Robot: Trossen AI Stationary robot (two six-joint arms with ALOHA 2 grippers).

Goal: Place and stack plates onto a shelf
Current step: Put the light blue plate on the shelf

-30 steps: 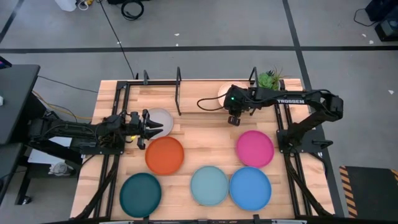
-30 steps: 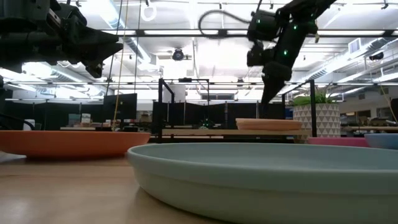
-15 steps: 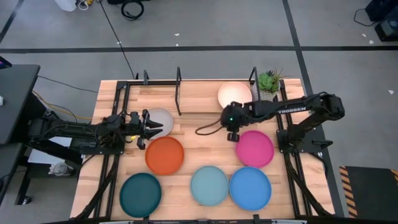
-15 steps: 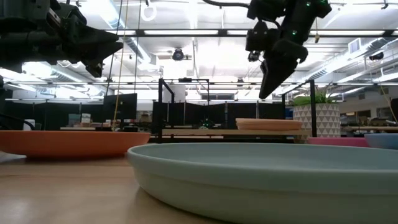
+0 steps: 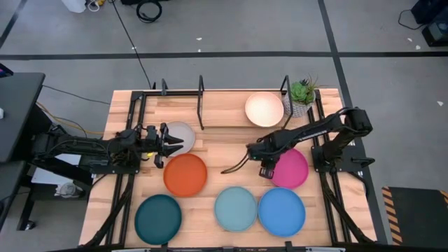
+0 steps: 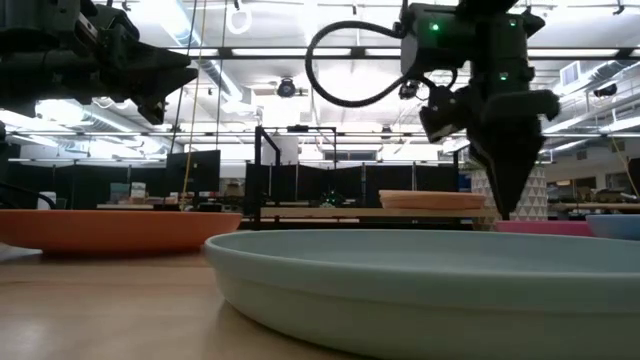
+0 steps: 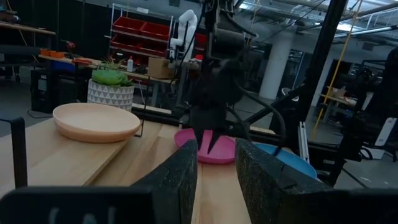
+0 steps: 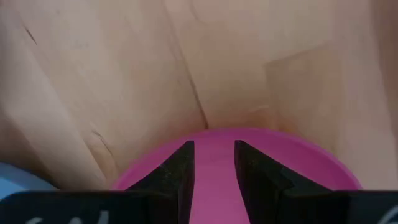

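Note:
My right gripper (image 5: 267, 169) (image 8: 214, 148) points down, open by a narrow gap, just over the left rim of the magenta plate (image 5: 290, 169) (image 8: 217, 186); whether it touches, I cannot tell. My left gripper (image 5: 171, 145) (image 7: 216, 152) waits open above the near-left edge of the grey-white plate (image 5: 184, 134). A cream plate (image 5: 264, 109) lies on the right half of the shelf (image 5: 224, 112); in the low view it seems to rest on a second plate (image 6: 432, 204). Flat on the table lie the orange (image 5: 185, 174), dark teal (image 5: 158, 218), light teal (image 5: 235, 208) and blue (image 5: 281, 211) plates.
Black upright frames (image 5: 201, 89) (image 5: 285, 87) stand at the shelf's left and right ends. A potted plant (image 5: 302, 92) sits at the table's far right corner. The shelf's left half (image 5: 175, 110) is bare wood. Black frame rails (image 5: 126, 189) run along both table sides.
My right gripper has moved from beside the cream plate on the shelf toward the table's near edge and down, ending over the magenta plate's left rim. The plates have stayed in place.

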